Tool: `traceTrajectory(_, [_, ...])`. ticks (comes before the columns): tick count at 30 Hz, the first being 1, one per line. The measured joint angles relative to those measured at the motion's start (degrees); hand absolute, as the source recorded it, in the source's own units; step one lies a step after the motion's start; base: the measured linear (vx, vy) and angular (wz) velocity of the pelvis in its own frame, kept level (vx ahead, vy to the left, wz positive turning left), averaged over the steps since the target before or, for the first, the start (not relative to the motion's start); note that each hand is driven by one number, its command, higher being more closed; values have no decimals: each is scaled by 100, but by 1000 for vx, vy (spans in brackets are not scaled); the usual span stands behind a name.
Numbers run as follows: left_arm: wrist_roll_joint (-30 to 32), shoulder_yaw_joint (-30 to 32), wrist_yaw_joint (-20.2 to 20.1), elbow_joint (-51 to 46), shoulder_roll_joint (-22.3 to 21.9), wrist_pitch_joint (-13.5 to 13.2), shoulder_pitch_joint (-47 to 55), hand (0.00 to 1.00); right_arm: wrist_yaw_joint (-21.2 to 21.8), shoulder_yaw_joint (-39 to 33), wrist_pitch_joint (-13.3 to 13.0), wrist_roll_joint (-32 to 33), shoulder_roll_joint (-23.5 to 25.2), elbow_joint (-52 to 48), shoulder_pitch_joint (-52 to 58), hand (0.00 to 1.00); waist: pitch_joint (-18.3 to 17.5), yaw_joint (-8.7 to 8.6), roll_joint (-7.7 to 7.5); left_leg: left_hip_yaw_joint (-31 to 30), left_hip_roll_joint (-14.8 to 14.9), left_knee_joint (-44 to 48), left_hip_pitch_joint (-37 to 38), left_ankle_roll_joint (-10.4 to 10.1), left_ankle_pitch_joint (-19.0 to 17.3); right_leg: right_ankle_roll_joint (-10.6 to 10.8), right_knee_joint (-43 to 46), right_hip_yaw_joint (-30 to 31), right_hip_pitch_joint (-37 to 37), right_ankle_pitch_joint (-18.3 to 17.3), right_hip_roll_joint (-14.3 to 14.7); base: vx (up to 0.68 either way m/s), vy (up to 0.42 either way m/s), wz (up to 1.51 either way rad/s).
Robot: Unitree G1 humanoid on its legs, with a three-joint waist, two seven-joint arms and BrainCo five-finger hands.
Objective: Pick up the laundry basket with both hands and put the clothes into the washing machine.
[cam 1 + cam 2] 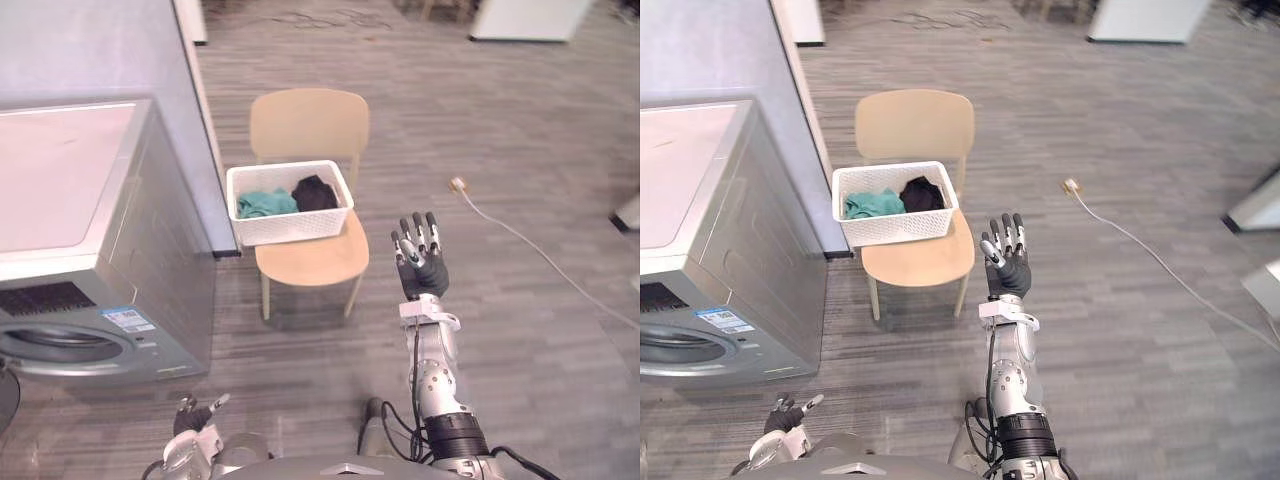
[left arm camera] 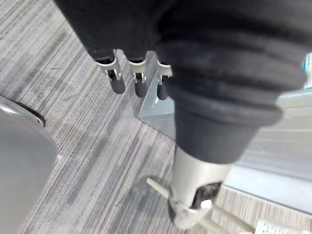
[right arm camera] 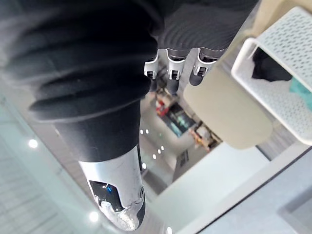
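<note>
The laundry basket (image 1: pixel 295 226) sits on the chair (image 1: pixel 315 262), clothes (image 1: pixel 266 204) inside. Our right hand (image 1: pixel 420 262) hangs open just beside the chair, our left hand (image 1: pixel 196 420) open too, well short of it — if one hand arrives first, we could tip the basket off the seat.

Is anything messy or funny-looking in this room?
A little. The basket sits on the chair with its left end sticking out past the seat, so it looks off-centre. A white cable lies loose across the floor. Nothing looks spilled or broken; the clothes are in the basket.
</note>
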Motion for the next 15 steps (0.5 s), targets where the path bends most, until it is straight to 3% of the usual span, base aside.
traceTrajectory(1, [3,28,4,-8,-52,2,80,0,-20,4,0,-42,-65,-79,2,0,-56,17,115,-94,186,-35,58,-34,-83,-104,206,-186,18,-255,133,354,-588,103])
traceTrajectory(2, [64,340,5,-12,-239,-4,279,0,-45,21,-17,-162,-130,-272,-34,0,-189,87,339,-188,586,328,69,-59,26,-291,271,-614,232,-572,386,289,-423,78])
traceTrajectory(3, [74,532,1,-11,-367,-5,305,0,-66,0,-55,-212,-187,-463,-56,0,-182,81,416,-235,773,1043,-276,101,257,-408,287,-863,397,-684,507,396,-567,84])
traceTrajectory(4, [104,681,-7,-77,-350,0,371,0,-112,-1,-109,-267,-213,-629,-119,0,-201,136,457,-219,978,1962,-697,558,811,-625,309,-1071,629,-794,657,265,-415,52])
traceTrajectory(5, [105,726,7,-87,-313,0,441,0,-134,14,-108,-438,-180,-625,-252,0,-170,194,426,-62,1227,2440,-921,800,1321,-720,249,-1156,831,-792,806,268,-410,18])
traceTrajectory(6, [105,744,7,-83,-294,6,469,0,-158,8,-107,-559,-170,-607,-331,0,-156,260,422,67,1406,2584,-993,846,1618,-785,147,-1222,1004,-774,891,234,-275,17])
traceTrajectory(7, [108,780,2,-75,-256,10,469,0,-181,-65,-110,-785,-196,-578,-440,0,-144,307,325,311,1644,2763,-1068,997,2008,-871,-110,-1415,1305,-741,940,231,-249,35])
traceTrajectory(8, [109,770,-8,-73,-264,10,459,0,-188,-136,-119,-864,-228,-567,-500,0,-126,300,269,449,1711,2954,-1202,1004,1989,-889,-232,-1530,1430,-742,913,268,-251,84])
traceTrajectory(9, [140,789,-36,-98,-227,-16,401,0,-263,-345,-115,-1122,-380,-550,-632,0,-90,285,200,762,1716,3271,-1463,945,1752,-932,-552,-1733,1682,-694,874,266,-212,103])
traceTrajectory(11, [219,812,-42,-91,-203,-16,315,0,-414,-602,-100,-1647,-598,-505,-825,0,-51,272,136,1377,1636,2982,-1657,793,1467,-928,-898,-2035,1904,-641,763,222,-133,99])
traceTrajectory(12, [224,819,-46,-66,-206,-16,290,0,-542,-760,-70,-2254,-753,-285,-990,0,-36,279,125,1738,1489,2332,-1685,609,1300,-918,-1031,-2233,2013,-637,676,138,-15,71])
traceTrajectory(13, [227,822,-49,-41,-203,-13,286,0,-594,-812,-29,-2455,-811,-199,-1039,0,-34,290,127,1832,1431,2049,-1704,548,1262,-911,-1079,-2315,2060,-641,647,211,0,84])
traceTrajectory(15, [365,840,-51,-30,-172,-1,245,0,-712,-1016,184,-3362,-902,111,-1200,0,44,281,53,1959,996,811,-1799,367,1308,-807,-1263,-2632,2298,-745,451,195,62,74])
